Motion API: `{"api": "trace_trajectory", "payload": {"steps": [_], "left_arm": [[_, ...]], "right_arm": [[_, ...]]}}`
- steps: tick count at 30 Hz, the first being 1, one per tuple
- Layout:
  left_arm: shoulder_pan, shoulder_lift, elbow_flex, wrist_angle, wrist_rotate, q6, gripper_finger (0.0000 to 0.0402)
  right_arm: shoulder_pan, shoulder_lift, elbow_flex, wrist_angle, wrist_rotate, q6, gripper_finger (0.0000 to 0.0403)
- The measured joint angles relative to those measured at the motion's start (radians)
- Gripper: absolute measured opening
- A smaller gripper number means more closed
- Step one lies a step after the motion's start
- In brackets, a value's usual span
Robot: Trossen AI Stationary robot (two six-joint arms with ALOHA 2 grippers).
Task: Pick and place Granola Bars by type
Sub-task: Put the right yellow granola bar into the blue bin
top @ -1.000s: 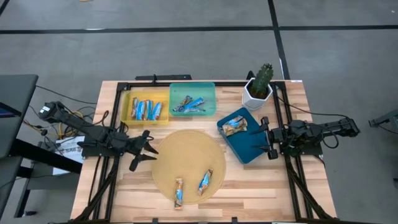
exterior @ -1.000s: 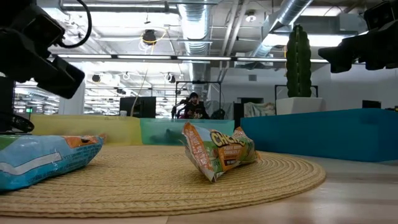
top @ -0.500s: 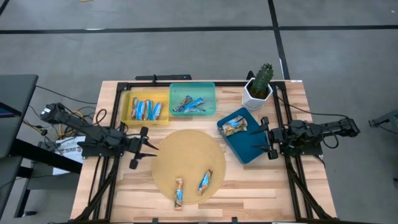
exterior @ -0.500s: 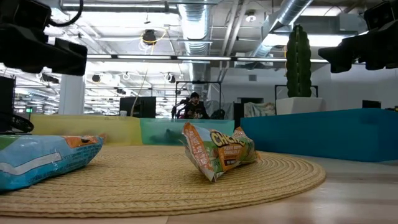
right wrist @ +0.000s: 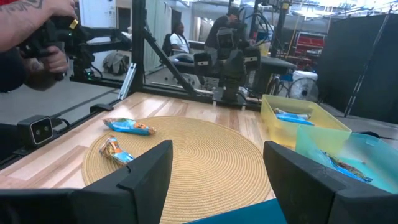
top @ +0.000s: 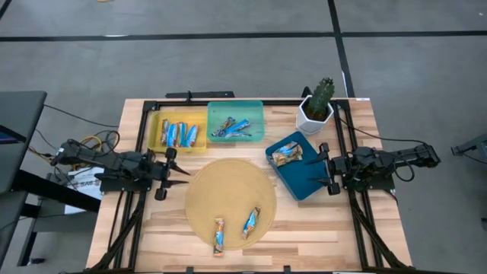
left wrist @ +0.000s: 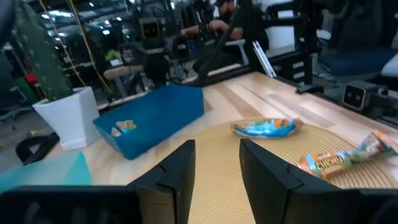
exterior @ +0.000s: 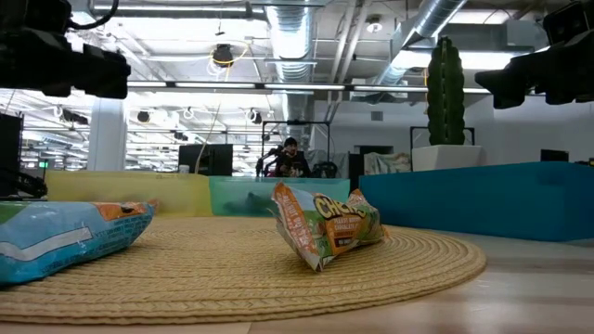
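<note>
Left gripper (top: 173,173) sits just off the mat's (top: 228,183) left edge, fingers apart, empty. Right gripper (top: 326,170) waits past the mat's right side, spread wide, empty. We see two bars (top: 218,234) left on the mat's near part, lying flat and apart. We judge them light, crinkly and slippery, with a soft wrapper over a firmer core; we'd pinch across the narrow middle.

Wooden table (top: 304,228) carried round woven mat (top: 228,199); beyond mat sat yellow tray (top: 154,129), teal tray (top: 236,108), blue tray (top: 304,179), potted cactus (top: 316,106).
</note>
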Motion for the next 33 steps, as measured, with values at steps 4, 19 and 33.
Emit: {"api": "trace_trajectory", "payload": {"steps": [4,19,33], "left_arm": [[0.023,-0.049,0.0,0.0,-0.004,-0.001,0.0119],[0.042,-0.084,-0.002,0.021,-0.122,-0.063,0.0119],[0.042,-0.082,-0.002,0.021,-0.123,-0.067,0.0119]], "right_arm": [[0.0,0.0,0.0,0.0,0.0,0.0,0.0244],[0.0,0.0,0.0,0.0,0.0,0.0,0.0244],[0.0,0.0,0.0,0.0,0.0,0.0,0.0244]]}}
